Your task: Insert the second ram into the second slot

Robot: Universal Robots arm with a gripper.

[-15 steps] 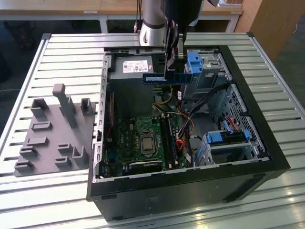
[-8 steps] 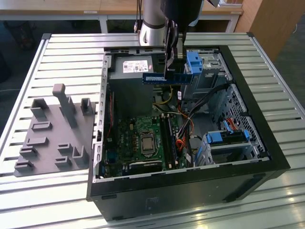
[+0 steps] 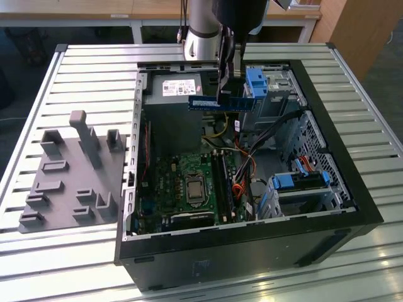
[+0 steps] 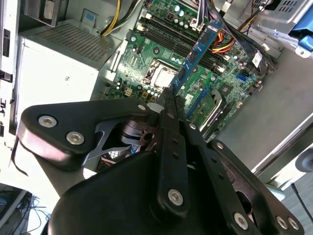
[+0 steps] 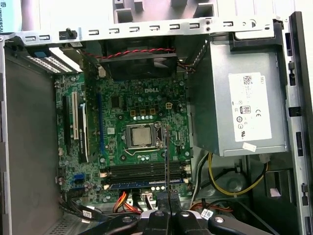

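My gripper [image 3: 225, 93] is shut on the second ram [image 3: 220, 102], a thin blue stick held level and on edge above the open computer case, over its rear half near the power supply. In the second wrist view the fingers [image 4: 172, 128] pinch the middle of the ram [image 4: 198, 49], which hangs above the motherboard. In the first wrist view the ram [image 5: 166, 156] shows edge-on as a thin line crossing the row of long black memory slots [image 5: 146, 171]. It is well above the slots [image 3: 221, 179] and touches none of them. A blue strip [image 5: 142, 185] lies along the outermost slot.
The case [image 3: 327, 239] lies open on a slatted metal table [image 3: 94, 69]. Around the slots are the processor socket [image 3: 193, 187], the power supply [image 3: 179, 88], orange and yellow cables [image 3: 242, 173] and blue-latched drive bays [image 3: 302, 179]. A grey fixture plate [image 3: 69, 182] sits at the exterior view's left.
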